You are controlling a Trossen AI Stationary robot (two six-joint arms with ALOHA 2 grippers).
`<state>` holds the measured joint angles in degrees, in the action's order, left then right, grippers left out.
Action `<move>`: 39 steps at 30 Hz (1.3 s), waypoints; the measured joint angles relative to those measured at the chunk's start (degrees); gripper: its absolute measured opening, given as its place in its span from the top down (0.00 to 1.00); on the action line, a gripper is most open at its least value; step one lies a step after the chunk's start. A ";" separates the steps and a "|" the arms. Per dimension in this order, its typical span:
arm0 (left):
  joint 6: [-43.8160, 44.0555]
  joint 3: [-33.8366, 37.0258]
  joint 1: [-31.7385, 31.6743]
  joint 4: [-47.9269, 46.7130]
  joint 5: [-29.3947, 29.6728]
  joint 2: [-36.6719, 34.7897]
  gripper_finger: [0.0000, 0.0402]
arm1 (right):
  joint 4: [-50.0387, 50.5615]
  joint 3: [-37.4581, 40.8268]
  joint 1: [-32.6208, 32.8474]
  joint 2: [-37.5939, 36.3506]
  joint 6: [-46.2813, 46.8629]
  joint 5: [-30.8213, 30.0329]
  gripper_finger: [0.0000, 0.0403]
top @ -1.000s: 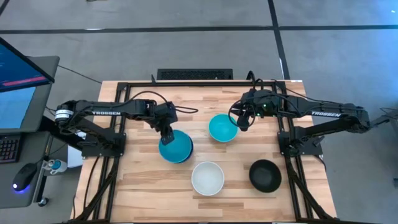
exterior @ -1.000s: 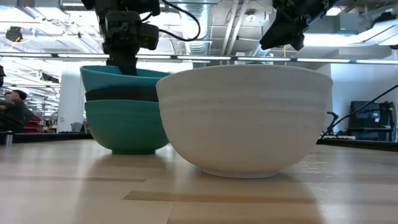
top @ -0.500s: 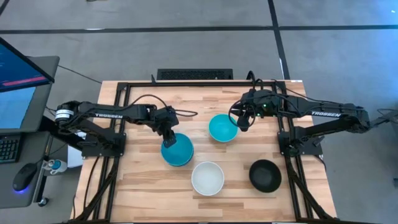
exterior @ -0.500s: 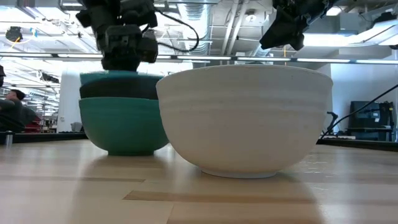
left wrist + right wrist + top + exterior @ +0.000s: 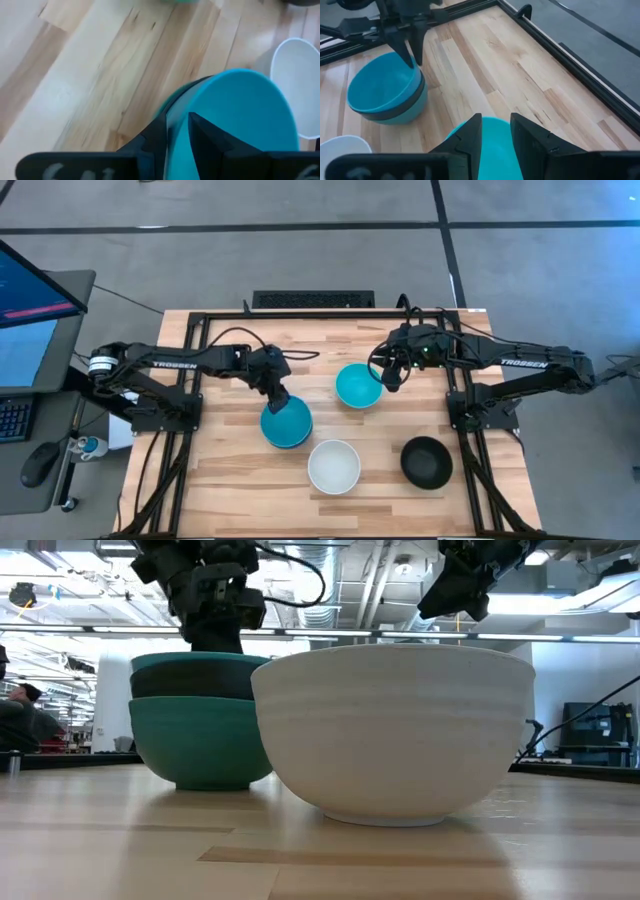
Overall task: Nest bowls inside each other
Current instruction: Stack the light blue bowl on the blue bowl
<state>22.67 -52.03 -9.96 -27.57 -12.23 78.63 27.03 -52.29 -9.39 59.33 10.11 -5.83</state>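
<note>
Here we see the left gripper [image 5: 276, 394] pinching the blue bowl's [image 5: 287, 422] rim, atop a nested stack (black [image 5: 195, 686] and teal [image 5: 200, 740] beneath), left of the white bowl [image 5: 333, 465]; the right gripper [image 5: 391, 376] hangs above the cyan bowl [image 5: 357, 385] behind it, another black bowl [image 5: 426, 461] to its right

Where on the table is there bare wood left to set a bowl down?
Bare wood lies along the table left of the bowl stack and between the cyan bowl and black bowl. The middle, around the white bowl, is crowded.

nested stack [image 5: 285, 423] left, single bowls [image 5: 333, 465] right
</note>
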 joint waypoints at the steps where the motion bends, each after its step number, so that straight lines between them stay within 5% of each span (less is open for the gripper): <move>1: -0.18 -0.43 0.00 -0.50 0.00 0.00 0.83 | 0.00 0.00 0.00 0.00 0.00 -0.01 0.69; 15: -6.72 -6.54 -3.40 -2.00 2.42 -0.02 0.83 | 0.49 -0.02 0.00 0.00 -0.02 0.00 0.69; 20: -10.55 -9.12 -7.40 -1.83 3.61 -0.02 0.83 | 8.05 0.04 -0.03 0.24 -0.03 -0.06 0.69; 39: -17.52 -10.17 -15.86 4.47 1.95 -0.02 0.83 | 3.76 3.66 -3.81 17.00 0.50 -1.76 0.69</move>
<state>5.15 -62.19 -25.82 -23.10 -10.28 78.61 30.79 -48.63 -13.20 76.34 10.61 -7.59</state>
